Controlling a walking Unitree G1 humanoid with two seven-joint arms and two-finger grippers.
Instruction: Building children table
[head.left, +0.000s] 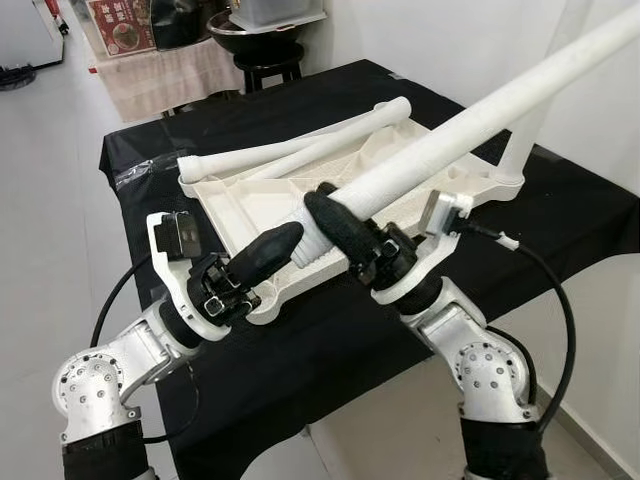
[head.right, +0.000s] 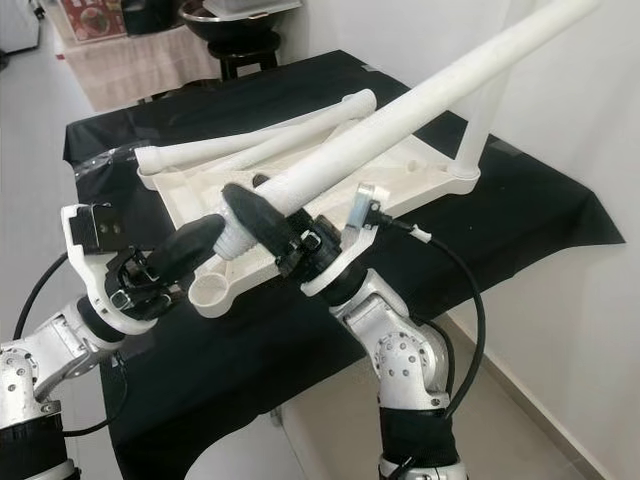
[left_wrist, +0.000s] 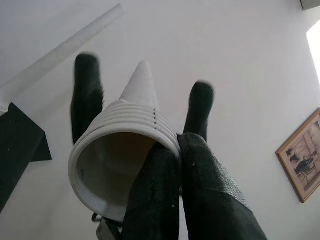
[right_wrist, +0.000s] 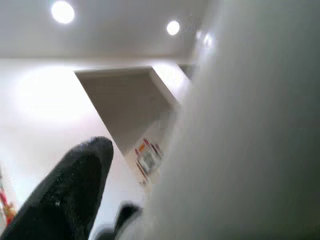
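Black-draped table (head.left: 560, 215) bearing an inverted white tabletop (head.left: 262, 198) with loose legs; right gripper (head.left: 335, 222) clamped round one long white leg (head.left: 480, 115) angled up over it, left gripper (head.left: 268, 250) pinched on the rim of the leg's ribbed lower end.

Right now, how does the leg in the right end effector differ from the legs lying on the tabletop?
The held leg is gripped by the right end effector and slants upward off the upturned tabletop; the two loose legs lie flat across it, untouched. The held leg's threaded end sits near a corner socket; theirs do not. All are white plastic tubes.
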